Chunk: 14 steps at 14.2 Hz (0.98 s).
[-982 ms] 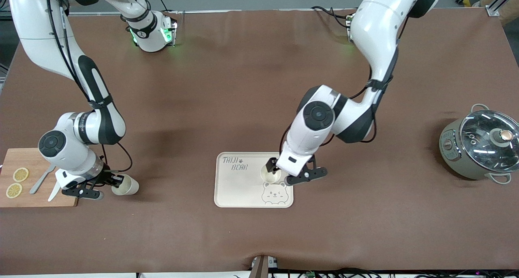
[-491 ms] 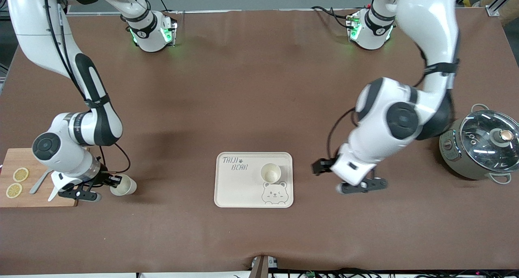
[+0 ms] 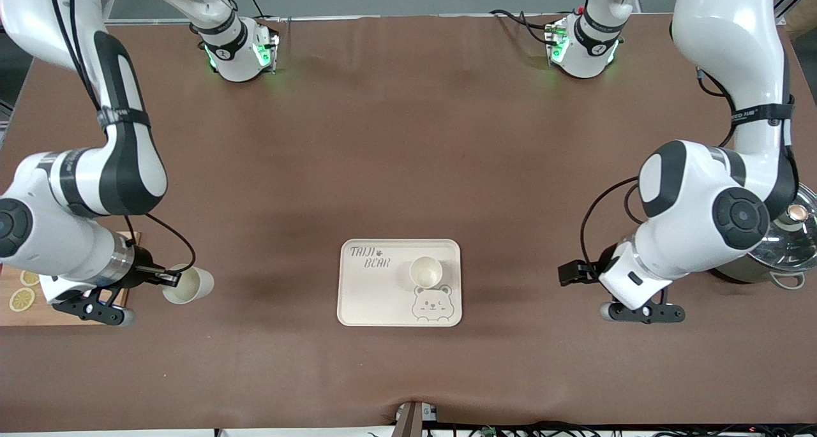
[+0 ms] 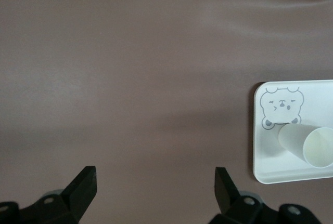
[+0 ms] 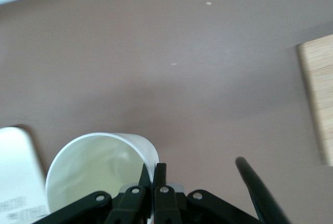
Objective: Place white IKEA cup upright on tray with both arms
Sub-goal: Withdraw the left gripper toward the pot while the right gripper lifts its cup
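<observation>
1. Since a second ago, the left gripper (image 3: 622, 291) has pulled away from the tray and now hangs empty, jaws spread wide, over bare table toward the left arm's end.
2. Meanwhile the right gripper (image 3: 167, 282) has lifted its cup clear of the table, its black fingers pinched tight on the rim of a smooth white plastic cup (image 3: 187, 285), which is held upright.
3. One matching white cup (image 3: 426, 272) already stands upright on the cream rectangular tray with rounded corners (image 3: 357, 296).
4. Judged step: carrying the second cup; next it needs setting down upright on a bare part of the tray.
5. A brown matte cloth (image 3: 396, 137) covers the table.
</observation>
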Tool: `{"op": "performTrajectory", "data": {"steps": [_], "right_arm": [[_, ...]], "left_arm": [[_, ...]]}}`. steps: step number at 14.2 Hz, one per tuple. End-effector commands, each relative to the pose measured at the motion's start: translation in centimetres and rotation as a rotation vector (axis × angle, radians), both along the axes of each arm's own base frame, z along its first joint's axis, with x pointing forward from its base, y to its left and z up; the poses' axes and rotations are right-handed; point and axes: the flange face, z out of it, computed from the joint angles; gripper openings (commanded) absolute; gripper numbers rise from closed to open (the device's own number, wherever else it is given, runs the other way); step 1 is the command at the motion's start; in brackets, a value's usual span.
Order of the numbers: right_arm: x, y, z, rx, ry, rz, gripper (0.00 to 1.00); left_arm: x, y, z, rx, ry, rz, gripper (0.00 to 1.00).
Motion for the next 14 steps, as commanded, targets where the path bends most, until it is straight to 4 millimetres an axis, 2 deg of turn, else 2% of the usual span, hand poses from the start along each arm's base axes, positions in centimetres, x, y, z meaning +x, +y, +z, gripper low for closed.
{"op": "performTrajectory", "data": {"steps": [1,2,3,5,7,10,11,14], "right_arm": [[0.7,5.3,1.7,0.036,-0.035,-0.091,0.0],[0.7,7.5,1.9,0.044,-0.045,-0.119,0.0],[0.7,9.8,1.6,0.049,-0.048,-0.136,0.0],[0.3,15.5,0.4,0.051,-0.066,-0.166,0.0],[-0.3,19.5,-1.0,0.053,-0.092,-0.191,0.0],[-1.4,22.7,-3.3,0.003,-0.089,-0.196,0.0],[-1.5,22.9,-3.8,-0.007,-0.086,-0.191,0.0],[-1.8,24.2,-6.4,-0.034,-0.074,-0.167,0.0]], "left_arm": [[0.1,2.7,1.5,0.018,-0.022,-0.025,1.0],[-0.2,4.0,3.2,0.033,-0.032,-0.038,1.0],[-1.2,5.5,6.5,0.048,-0.05,-0.059,1.0],[-3.1,8.1,9.7,0.06,-0.022,-0.095,1.0],[-5.3,9.4,12.5,0.063,0.031,-0.096,1.0],[-7.7,10.7,16.2,0.061,0.049,-0.082,1.0],[-8.2,10.8,16.8,0.061,0.056,-0.073,1.0],[-9.0,11.4,17.1,0.067,0.071,-0.066,1.0]]}}
